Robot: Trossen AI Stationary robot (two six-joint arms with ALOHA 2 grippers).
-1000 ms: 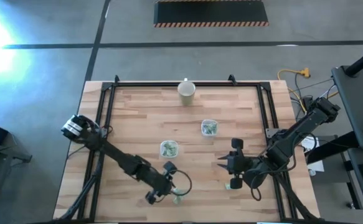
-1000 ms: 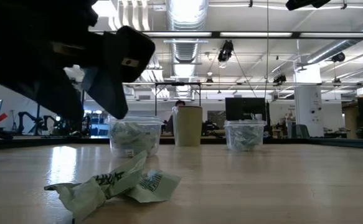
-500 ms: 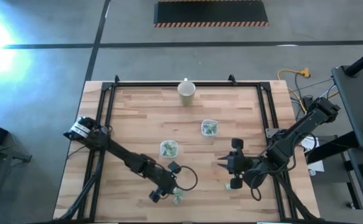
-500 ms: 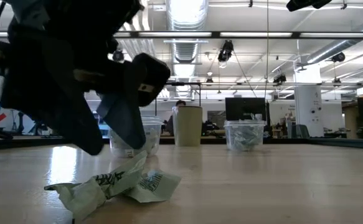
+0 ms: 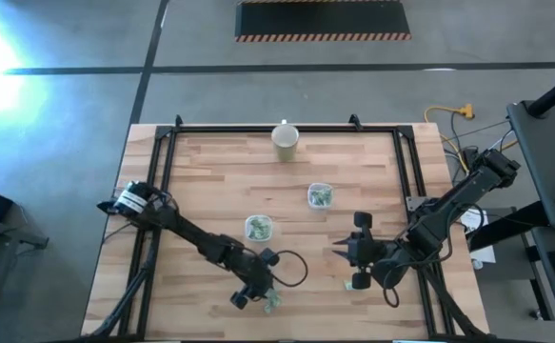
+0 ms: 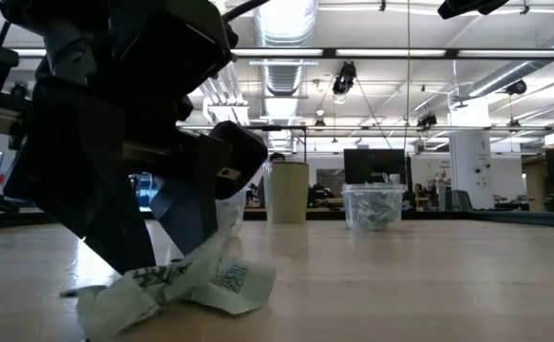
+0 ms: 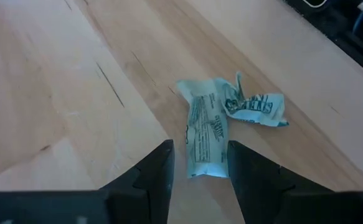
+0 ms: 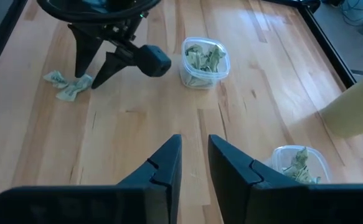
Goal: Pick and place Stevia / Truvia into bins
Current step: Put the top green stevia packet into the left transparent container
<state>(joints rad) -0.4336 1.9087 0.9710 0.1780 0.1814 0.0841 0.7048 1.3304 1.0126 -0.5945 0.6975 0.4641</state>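
Two crumpled pale green and white Stevia packets [image 7: 231, 121] lie flat on the wooden table near its front edge [image 5: 272, 301]. My left gripper [image 7: 200, 171] is open and slants down over them; its fingers stand on either side of the longer packet's near end [image 7: 206, 165]. In the low view the gripper [image 6: 162, 256] reaches down to the packets [image 6: 177, 285]. My right gripper [image 8: 193, 165] hovers above the table's right half [image 5: 346, 252], slightly open with nothing between its fingers. Two clear bins [image 5: 258, 227] [image 5: 320, 195] holding packets stand mid-table. My left gripper's fingers [image 7: 159, 171] flank the longer packet's near end [image 7: 206, 165], coming slanting down from the table's left side. I cannot tell whether they touch it. The packet lies flat on the table.
A cream round cup [image 5: 286, 140] stands at the table's far edge. In the right wrist view the nearer bin [image 8: 299, 165] sits just beyond my right gripper and the other bin [image 8: 205, 62] lies farther off. A black frame [image 5: 163, 152] borders the table. Bare wood lies at the far left.
My left gripper has sunk toward the table and moved toward its right edge, coming down over the packets. The packets lie where they were.
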